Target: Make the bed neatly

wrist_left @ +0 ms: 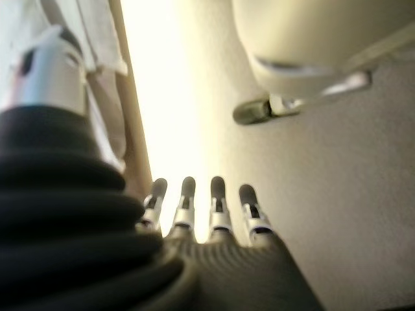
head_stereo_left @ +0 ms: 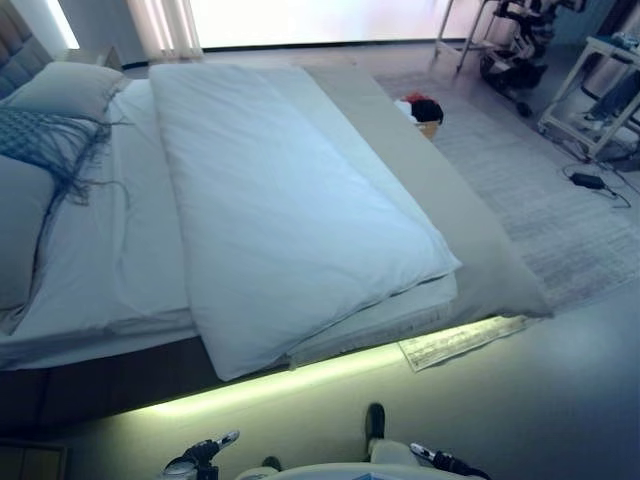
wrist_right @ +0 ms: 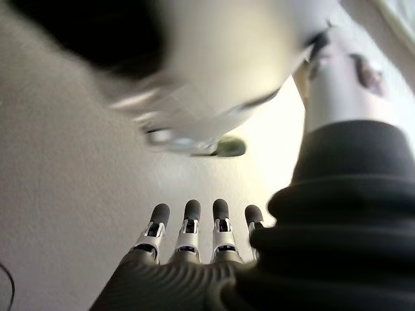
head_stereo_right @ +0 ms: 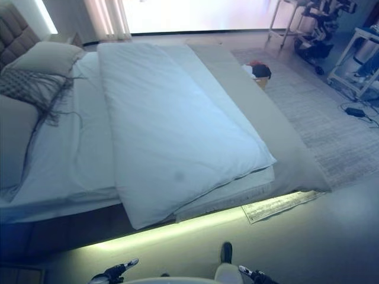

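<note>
Bedroom floor (head_stereo_left: 560, 400) is filling the lower and right parts of the head views, with a pale rug (head_stereo_left: 530, 200) lying at right. Bed (head_stereo_left: 420, 170) is taking up the left and centre, running from upper left toward lower right, with a glowing strip along its near base. White duvet (head_stereo_left: 280, 210) is lying folded down the middle of the bed, its near corner hanging over the near edge at lower centre. Bare sheet (head_stereo_left: 120, 250) is showing left of the duvet. Pillows (head_stereo_left: 65, 88) are sitting at far left, with a fringed grey throw (head_stereo_left: 45, 140) draping over them. Basket (head_stereo_left: 428, 127) is sitting on the floor just past the bed's far side at upper right, holding red, black and white items (head_stereo_left: 424, 106). White rack (head_stereo_left: 590, 90) is standing at the far right edge. Rug's corner (head_stereo_left: 460, 340) is lying flat on the floor at the bed's lower right corner. Left hand (wrist_left: 201, 207) is hanging over the floor, fingers straight, holding nothing. Right hand (wrist_right: 194, 227) is hanging likewise, fingers straight and empty.
</note>
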Controlling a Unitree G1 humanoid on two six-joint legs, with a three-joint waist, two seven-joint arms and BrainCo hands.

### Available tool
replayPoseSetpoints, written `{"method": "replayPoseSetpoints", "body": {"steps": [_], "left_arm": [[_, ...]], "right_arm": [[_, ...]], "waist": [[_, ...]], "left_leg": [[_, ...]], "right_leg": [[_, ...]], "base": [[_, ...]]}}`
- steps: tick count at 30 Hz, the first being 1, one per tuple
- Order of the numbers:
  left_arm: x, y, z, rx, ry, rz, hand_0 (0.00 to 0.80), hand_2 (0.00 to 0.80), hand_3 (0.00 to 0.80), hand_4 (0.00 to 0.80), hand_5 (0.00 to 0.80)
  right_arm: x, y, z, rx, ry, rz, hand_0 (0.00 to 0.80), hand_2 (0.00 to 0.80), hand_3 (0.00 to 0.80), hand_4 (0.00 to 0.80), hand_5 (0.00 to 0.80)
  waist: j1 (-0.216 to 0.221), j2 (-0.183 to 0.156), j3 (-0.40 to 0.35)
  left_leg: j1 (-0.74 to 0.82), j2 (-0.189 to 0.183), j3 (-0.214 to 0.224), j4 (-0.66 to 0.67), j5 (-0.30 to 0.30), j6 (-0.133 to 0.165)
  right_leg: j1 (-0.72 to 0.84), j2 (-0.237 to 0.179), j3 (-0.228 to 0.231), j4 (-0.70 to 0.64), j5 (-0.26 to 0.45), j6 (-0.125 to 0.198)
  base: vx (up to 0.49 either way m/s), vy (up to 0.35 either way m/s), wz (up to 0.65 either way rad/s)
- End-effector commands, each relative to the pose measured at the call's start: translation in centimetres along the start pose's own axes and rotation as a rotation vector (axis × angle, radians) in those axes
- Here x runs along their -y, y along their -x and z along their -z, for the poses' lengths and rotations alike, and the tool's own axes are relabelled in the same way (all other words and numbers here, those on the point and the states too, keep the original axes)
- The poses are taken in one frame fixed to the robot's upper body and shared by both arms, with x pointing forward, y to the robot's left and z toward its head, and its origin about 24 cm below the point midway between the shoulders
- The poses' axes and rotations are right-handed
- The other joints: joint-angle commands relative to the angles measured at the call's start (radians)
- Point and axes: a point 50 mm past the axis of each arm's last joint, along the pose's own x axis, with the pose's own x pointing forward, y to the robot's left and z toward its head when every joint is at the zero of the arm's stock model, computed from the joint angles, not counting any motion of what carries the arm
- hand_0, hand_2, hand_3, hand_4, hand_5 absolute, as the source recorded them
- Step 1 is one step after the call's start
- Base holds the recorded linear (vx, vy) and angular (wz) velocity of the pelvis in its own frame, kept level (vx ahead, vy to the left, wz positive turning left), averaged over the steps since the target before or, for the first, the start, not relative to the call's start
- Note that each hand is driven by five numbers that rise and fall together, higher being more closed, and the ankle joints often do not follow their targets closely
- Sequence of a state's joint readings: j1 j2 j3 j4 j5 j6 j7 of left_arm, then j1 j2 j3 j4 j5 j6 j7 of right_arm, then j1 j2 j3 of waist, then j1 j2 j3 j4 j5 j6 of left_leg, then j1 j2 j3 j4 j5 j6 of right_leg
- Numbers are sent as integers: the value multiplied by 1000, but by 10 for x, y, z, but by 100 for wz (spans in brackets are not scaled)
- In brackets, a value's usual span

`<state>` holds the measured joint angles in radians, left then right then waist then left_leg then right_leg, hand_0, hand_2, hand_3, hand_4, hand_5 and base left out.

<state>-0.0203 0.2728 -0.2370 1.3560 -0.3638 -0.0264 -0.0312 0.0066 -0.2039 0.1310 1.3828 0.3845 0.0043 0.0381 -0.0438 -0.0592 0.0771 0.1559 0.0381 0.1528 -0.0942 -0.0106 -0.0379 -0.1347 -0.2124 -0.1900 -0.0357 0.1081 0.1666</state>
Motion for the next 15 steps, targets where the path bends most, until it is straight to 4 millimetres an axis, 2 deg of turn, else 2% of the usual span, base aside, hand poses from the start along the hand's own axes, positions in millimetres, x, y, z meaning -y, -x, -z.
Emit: {"method": "replayPoseSetpoints", "body": {"steps": [1, 3, 4, 5, 6, 7, 8, 10, 11, 12, 14, 15], "left_arm": [[10, -1, -7, 16, 16, 11, 0, 0, 0, 0, 0], [10, -1, 2, -9, 31, 11, 0, 0, 0, 0, 0], [12, 0, 8, -15, 35, 12, 0, 0, 0, 0, 0], [12, 0, 9, -15, 41, 14, 0, 0, 0, 0, 0], [14, 0, 8, -10, 44, 19, 0, 0, 0, 0, 0], [18, 0, 6, -3, 41, 30, 0, 0, 0, 0, 0], [21, 0, 5, -2, 37, 38, 0, 0, 0, 0, 0], [24, -1, 1, 9, 22, 52, 0, 0, 0, 0, 0], [24, -1, -4, 22, 9, 56, 0, 0, 0, 0, 0], [25, -2, -12, 42, -11, 63, 0, 0, 0, 0, 0], [24, -2, -25, 76, -59, 68, 0, 0, 0, 0, 0], [23, -3, -36, 102, -68, 70, 0, 0, 0, 0, 0]], "right_arm": [[-1, -1, -22, 66, 51, -15, 0, 0, 0, 0, 0], [-4, 0, -27, 105, -37, -48, 0, 0, 0, 0, 0], [-6, 0, -31, 123, -44, -75, 0, 0, 0, 0, 0], [-7, 0, -35, 129, -48, -84, 0, 0, 0, 0, 0], [-8, 0, -40, 135, -54, -90, 0, 0, 0, 0, 0], [-8, 1, -46, 147, -61, -95, 0, 0, 0, 0, 0], [-8, 1, -52, 163, -76, -96, 0, 0, 0, 0, 0], [-9, 3, -71, 213, -121, -116, 0, 0, 0, 0, 0], [-10, 4, -81, 242, -142, -131, 0, 0, 0, 0, 0], [-12, 6, -94, 277, -165, -149, 0, 0, 0, 0, 0], [-19, 10, -115, 332, -196, -184, 0, 0, 0, 0, 0], [-20, 12, -122, 353, -214, -191, 0, 0, 0, 0, 0]], "waist": [[23, 27, 26], [22, 17, 17], [22, 18, 14], [27, 17, 21], [40, 6, 33], [58, 4, 56], [69, 8, 72], [83, 23, 95], [86, 31, 105], [94, 45, 120], [92, 54, 139], [83, 53, 156]], "left_leg": [[-30, -12, 1, 88, -55, 43], [-12, 14, 17, 144, -90, 27], [-10, 28, 22, 190, -82, 11], [-43, 41, 21, 279, -49, -6], [-139, 55, 5, 421, 15, -30], [-218, 62, -17, 477, 44, -44], [-246, 71, -22, 466, 44, -48], [-243, 105, -10, 341, 39, -55], [-244, 119, -9, 289, 52, -60], [-256, 134, -31, 210, 88, -70], [-277, 125, -52, 198, 72, -61], [-304, 137, -42, 236, 56, -68]], "right_leg": [[16, 51, -18, 25, 71, -25], [32, 46, -31, 61, 36, -44], [40, 50, -41, 73, 18, -59], [59, 58, -45, 68, 5, -73], [82, 60, -47, 60, -12, -95], [107, 61, -45, 58, -29, -106], [120, 61, -48, 59, -40, -109], [113, 42, -72, 70, -45, -92], [105, 37, -79, 76, -49, -87], [93, 37, -75, 86, -59, -85], [32, 9, -69, 143, -74, -79], [3, -12, -65, 171, -76, -75]], "base": [[323, -154, 39], [347, -123, 30], [299, -107, 24], [198, -118, 17], [99, -93, 16], [71, -20, 0], [41, 95, -11], [-20, 195, -27], [-86, 223, -34], [-89, 230, -46], [-117, 246, -59], [-99, 208, -33]]}}
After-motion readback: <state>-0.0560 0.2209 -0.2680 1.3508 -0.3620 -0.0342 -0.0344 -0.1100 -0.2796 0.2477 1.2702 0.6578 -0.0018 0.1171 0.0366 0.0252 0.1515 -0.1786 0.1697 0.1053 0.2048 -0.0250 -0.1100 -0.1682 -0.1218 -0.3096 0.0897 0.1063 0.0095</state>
